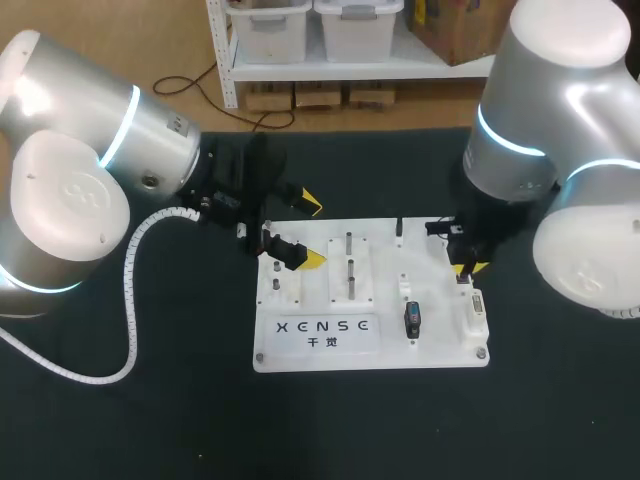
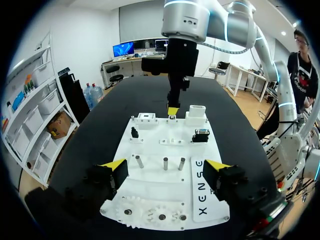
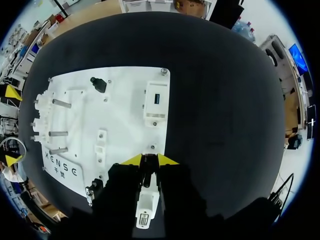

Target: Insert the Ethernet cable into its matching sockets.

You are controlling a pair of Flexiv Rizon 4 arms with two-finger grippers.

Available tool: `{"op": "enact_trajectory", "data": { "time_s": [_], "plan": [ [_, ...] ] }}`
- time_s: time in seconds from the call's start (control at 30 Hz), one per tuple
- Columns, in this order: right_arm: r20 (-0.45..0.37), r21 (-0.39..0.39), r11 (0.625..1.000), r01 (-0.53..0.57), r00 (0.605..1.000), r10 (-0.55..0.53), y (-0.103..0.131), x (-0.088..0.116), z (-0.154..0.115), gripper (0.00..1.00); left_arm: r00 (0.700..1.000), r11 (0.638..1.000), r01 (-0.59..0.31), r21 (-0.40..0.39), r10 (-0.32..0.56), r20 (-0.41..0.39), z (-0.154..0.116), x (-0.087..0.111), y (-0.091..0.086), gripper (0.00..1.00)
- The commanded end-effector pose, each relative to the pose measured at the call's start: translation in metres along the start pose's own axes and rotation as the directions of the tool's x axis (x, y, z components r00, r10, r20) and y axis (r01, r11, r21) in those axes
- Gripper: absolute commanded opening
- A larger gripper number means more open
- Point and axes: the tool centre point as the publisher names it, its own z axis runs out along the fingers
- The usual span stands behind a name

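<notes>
1. Nearest, the white board [image 1: 300,355] lies flat on the black bench [image 1: 150,420].
2. On the board's right side sits a white socket block [image 1: 473,315], with a small black part [image 1: 412,320] near it.
3. Just behind that block, the right gripper [image 1: 465,268] points down, its jaws closed on the cable plug [image 3: 148,167], low over the board.
4. Over the board's left edge, the left gripper [image 2: 165,167] hovers, its jaws wide open.

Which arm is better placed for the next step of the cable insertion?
Right. The right arm's fingers pinch a small dark piece, apparently the plug, near the white socket block. The left arm's fingers hang open and empty over the board's opposite end.
</notes>
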Motion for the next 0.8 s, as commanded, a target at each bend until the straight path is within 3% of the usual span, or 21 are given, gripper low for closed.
{"op": "enact_trajectory", "data": {
  "time_s": [0.03, 0.8],
  "plan": [
    [-0.003, -0.001, 1.0, -0.001, 1.0, 0.001, 0.0, 0.0, 0.006, 0.0, 1.0, 1.0, 0.0, 0.001, 0.0, -0.004, 0.001, 0.0, 0.001, 1.0],
    [-0.053, -0.019, 1.0, 0.022, 0.998, -0.023, 0.001, 0.003, 0.029, 0.0, 1.0, 1.0, 0.0, 0.001, 0.0, -0.004, 0.001, 0.0, 0.001, 1.0]
  ]
}}
